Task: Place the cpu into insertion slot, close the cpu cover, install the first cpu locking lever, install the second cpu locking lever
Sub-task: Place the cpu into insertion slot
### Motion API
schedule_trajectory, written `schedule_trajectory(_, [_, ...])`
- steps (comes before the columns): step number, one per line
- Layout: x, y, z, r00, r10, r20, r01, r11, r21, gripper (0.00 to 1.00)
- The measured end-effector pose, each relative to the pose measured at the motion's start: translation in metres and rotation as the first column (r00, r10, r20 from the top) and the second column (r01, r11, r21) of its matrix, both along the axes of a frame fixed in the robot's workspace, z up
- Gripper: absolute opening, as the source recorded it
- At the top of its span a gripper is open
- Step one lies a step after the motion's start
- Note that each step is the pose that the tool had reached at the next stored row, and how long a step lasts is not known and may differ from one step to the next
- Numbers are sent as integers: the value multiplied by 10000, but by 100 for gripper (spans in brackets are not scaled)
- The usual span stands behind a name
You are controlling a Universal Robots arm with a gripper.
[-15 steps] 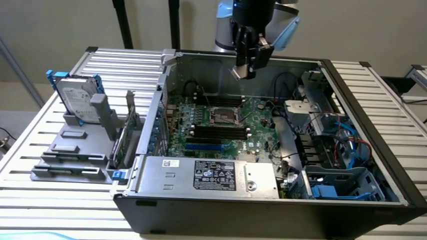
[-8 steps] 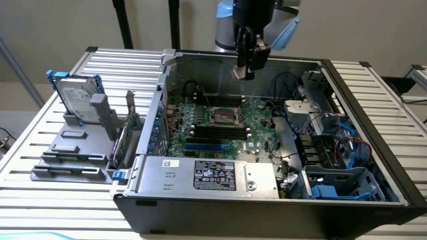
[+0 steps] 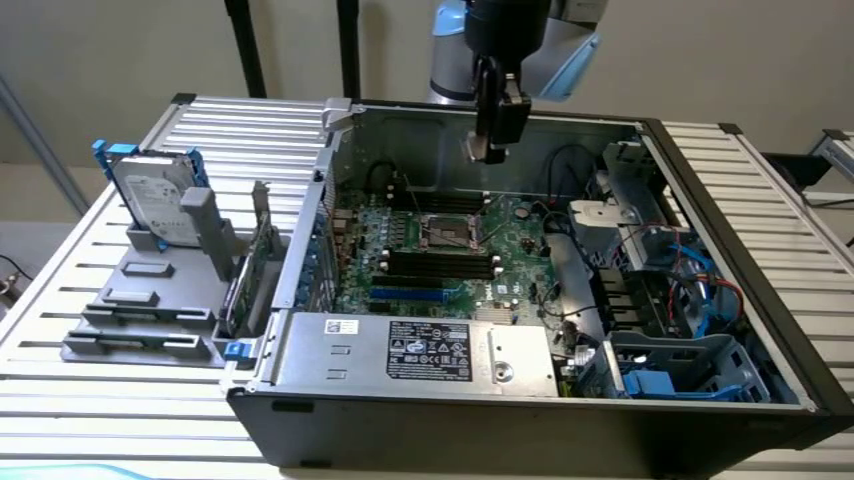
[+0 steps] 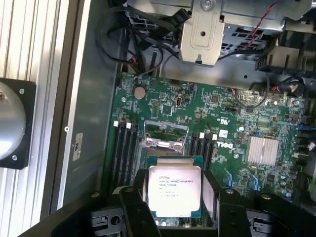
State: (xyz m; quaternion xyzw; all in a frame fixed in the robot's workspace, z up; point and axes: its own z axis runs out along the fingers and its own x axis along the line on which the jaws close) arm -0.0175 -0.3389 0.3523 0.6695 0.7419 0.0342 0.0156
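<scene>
While the gripper [image 4: 175, 210], jaws spread wide, clamps the cpu [image 4: 174, 190] by its edges above the green board [image 4: 217, 106] near the insertion slot [image 4: 164, 140], keeping it level and squared seems essential.

- "DELL" is printed in white on the green motherboard [image 4: 217, 106].
- Lines of small print are carried on the cpu [image 4: 174, 190]; they cannot be read.
- Print on the power supply label [image 3: 429, 350] cannot be read.
</scene>
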Motion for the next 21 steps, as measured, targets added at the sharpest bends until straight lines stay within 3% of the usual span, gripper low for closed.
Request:
schedule_trajectory(6, [0,1,-38,9967,-776,-233,775,9970,-37,54])
schedule_trajectory(13, [-26,31,-84,9917,-1172,-534,1166,9931,-142,54])
schedule_trajectory(17, [-90,51,-141,9914,-1188,-556,1182,9929,-144,54])
schedule_trajectory(21, [-125,51,-193,9914,-1186,-561,1182,9929,-104,54])
